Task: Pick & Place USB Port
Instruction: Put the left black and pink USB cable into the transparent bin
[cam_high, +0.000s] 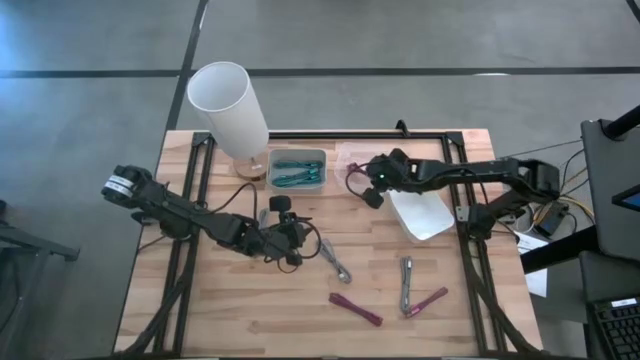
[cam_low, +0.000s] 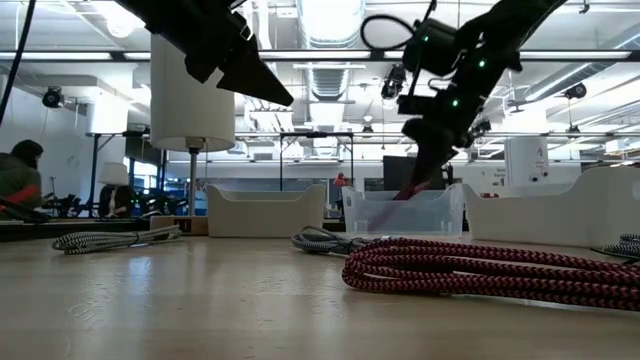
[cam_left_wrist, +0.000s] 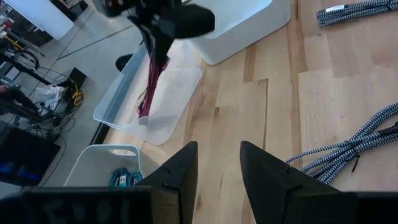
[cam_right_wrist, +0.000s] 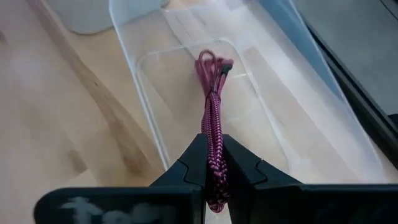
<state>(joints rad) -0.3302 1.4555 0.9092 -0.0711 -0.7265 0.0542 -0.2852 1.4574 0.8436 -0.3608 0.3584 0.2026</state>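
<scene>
Braided magenta cable, clear plastic bin, wooden table

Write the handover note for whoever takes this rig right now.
Right gripper: shut on a red cable, held over the clear bin at the table's far side.
Left gripper: open, empty, waiting above mid-table.
Teal cables lie in the grey bin.
Left on the table: two red cables and three grey ones.
Next, probably: release this cable into the clear bin, then fetch the rest.
</scene>
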